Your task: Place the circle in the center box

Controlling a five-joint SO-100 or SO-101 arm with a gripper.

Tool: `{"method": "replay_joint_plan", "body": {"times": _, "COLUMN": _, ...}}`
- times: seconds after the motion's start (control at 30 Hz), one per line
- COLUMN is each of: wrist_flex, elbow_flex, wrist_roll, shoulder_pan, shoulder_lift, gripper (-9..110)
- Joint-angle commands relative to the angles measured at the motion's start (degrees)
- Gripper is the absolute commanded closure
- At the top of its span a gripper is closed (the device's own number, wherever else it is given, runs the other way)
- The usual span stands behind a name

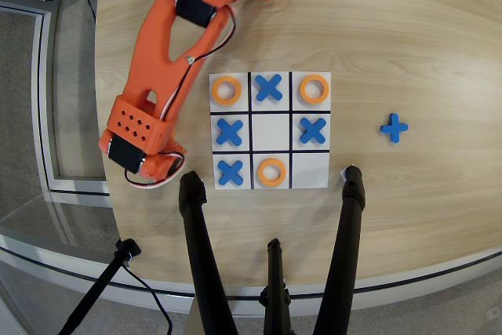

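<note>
My claw [161, 169] sits low at the desk's [408, 45] left edge, jaws shut, while one circle [271, 172] lies bottom-middle, just below the empty center box [271, 132].

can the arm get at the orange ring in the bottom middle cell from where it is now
Probably yes. The orange ring lies flat with its top uncovered, and the arm's gripper end sits just left of the board, with only a blue cross between them to pass over.
</note>
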Motion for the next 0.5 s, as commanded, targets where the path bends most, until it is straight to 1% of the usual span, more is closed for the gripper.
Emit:
{"method": "replay_joint_plan", "body": {"times": 0.0, "wrist_flex": 0.1, "elbow_flex": 3.6, "wrist_roll": -0.2, "shoulder_pan": -3.3, "shoulder_lift": 10.9, "gripper": 102}}
{"method": "replay_joint_plan", "body": {"times": 0.27, "wrist_flex": -4.1, "elbow_flex": 26.5, "wrist_roll": 0.4, "shoulder_pan": -14.2, "shoulder_lift": 32.7, "gripper": 102}}
{"method": "replay_joint_plan", "body": {"times": 0.47, "wrist_flex": -8.1, "elbow_flex": 41.6, "wrist_roll": 1.1, "shoulder_pan": -23.1, "shoulder_lift": 43.0, "gripper": 102}}
